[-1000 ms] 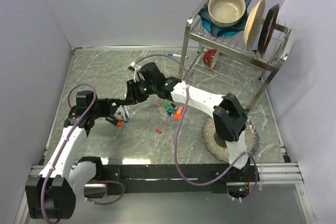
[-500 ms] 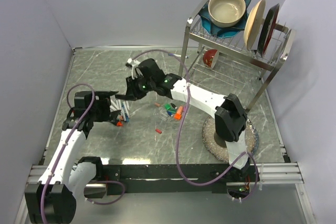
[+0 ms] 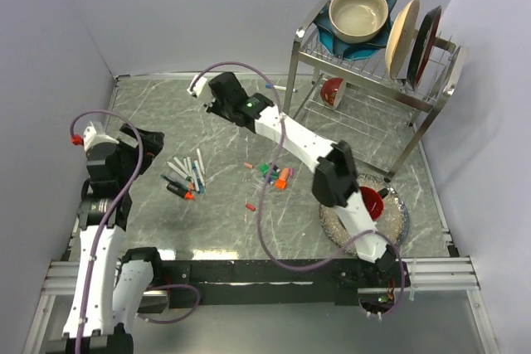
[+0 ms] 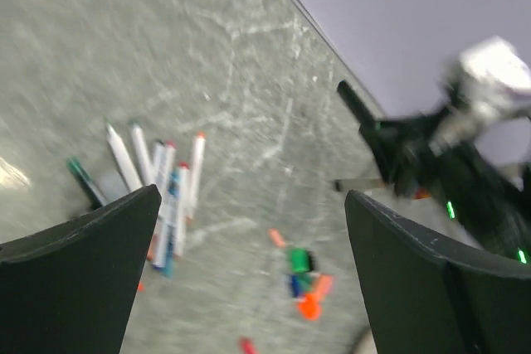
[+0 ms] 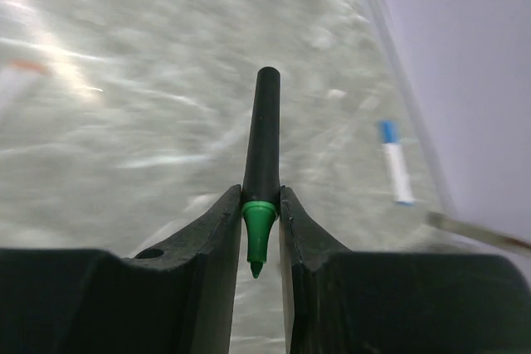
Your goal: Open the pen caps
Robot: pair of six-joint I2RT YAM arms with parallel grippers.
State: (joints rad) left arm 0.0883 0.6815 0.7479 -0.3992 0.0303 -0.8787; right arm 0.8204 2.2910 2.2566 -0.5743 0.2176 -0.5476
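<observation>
My right gripper (image 5: 261,198) is shut on a black marker (image 5: 262,134) whose bare green tip points back at the camera. In the top view that gripper (image 3: 214,99) is stretched toward the back wall. Pulled back at the left, my left gripper (image 3: 143,142) is open and holds nothing; nothing lies between its jaws in the wrist view (image 4: 251,196). Several uncapped white markers (image 3: 186,173) lie in a row on the table. Loose pen caps (image 3: 275,175) in green, blue and orange sit in a small heap mid-table, with a red cap (image 3: 250,206) apart in front.
A metal dish rack (image 3: 373,80) with a bowl and plates stands at the back right. A woven mat (image 3: 397,223) carrying a red mug (image 3: 371,203) lies front right. A blue-capped pen (image 5: 395,170) rests near the back wall. Walls close the left and back sides.
The two grippers were together above the markers; my left gripper has opened and drawn back left, and the right arm has swung toward the back wall with the marker.
</observation>
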